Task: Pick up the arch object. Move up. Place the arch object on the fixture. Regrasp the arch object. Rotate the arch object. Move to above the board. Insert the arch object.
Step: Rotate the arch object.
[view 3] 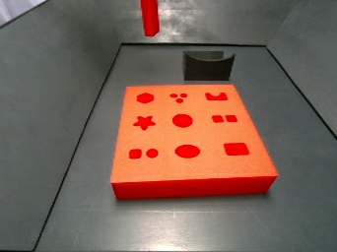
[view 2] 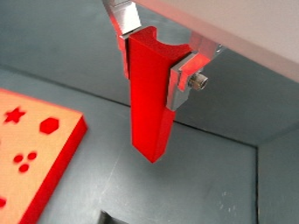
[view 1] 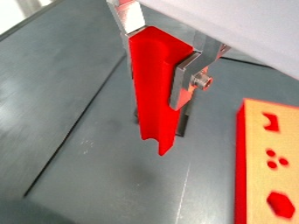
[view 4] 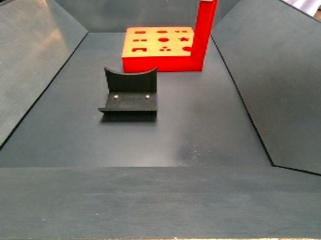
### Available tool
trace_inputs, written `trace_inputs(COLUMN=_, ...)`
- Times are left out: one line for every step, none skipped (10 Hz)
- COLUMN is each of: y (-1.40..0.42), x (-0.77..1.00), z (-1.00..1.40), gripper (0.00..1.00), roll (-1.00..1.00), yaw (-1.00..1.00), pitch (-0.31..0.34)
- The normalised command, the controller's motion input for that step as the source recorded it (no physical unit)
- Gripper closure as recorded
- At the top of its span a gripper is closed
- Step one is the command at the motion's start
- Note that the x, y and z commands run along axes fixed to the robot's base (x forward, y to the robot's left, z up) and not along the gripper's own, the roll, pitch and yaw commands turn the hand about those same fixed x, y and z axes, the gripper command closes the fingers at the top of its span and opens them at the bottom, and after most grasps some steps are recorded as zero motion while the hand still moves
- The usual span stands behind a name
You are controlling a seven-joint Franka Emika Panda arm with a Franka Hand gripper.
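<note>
The pincer (view 1: 158, 61) pinches the top of the arch object (view 1: 155, 92), which hangs straight down, high in the air, so it can go onto the fixture (view 4: 129, 94), clear of the board (view 3: 184, 138).

The gripper (view 1: 158, 61) holds the arch object (view 1: 156, 87) above the floor; the fixture (view 3: 207, 65) stands behind the board (view 3: 188, 138).

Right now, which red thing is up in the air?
The arch object, the slim bar held upright by the gripper. The board lies flat on the floor.
</note>
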Motion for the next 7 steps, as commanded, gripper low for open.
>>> trace_inputs(y=0.02, x=-0.02, z=0.02, gripper=1.0, roll=-0.07, yaw=-1.0, pitch=0.048)
trace_inputs(y=0.02, x=-0.02, z=0.02, gripper=1.0, roll=-0.08, yaw=-1.0, pitch=0.055)
trace_inputs(y=0.02, x=-0.02, z=0.02, gripper=1.0, roll=-0.1, yaw=-1.0, pitch=0.07)
trace_inputs(y=0.0, x=0.0, z=0.0, gripper=1.0, roll=-0.03, yaw=-1.0, pitch=0.023)
trace_inputs(y=0.0, x=0.0, z=0.0, gripper=1.0, roll=-0.04, yaw=-1.0, pitch=0.025)
trace_inputs(y=0.0, x=0.0, z=0.0, gripper=1.0, roll=-0.04, yaw=-1.0, pitch=0.027)
trace_inputs(y=0.0, x=0.0, z=0.0, gripper=1.0, roll=-0.05, yaw=-1.0, pitch=0.03)
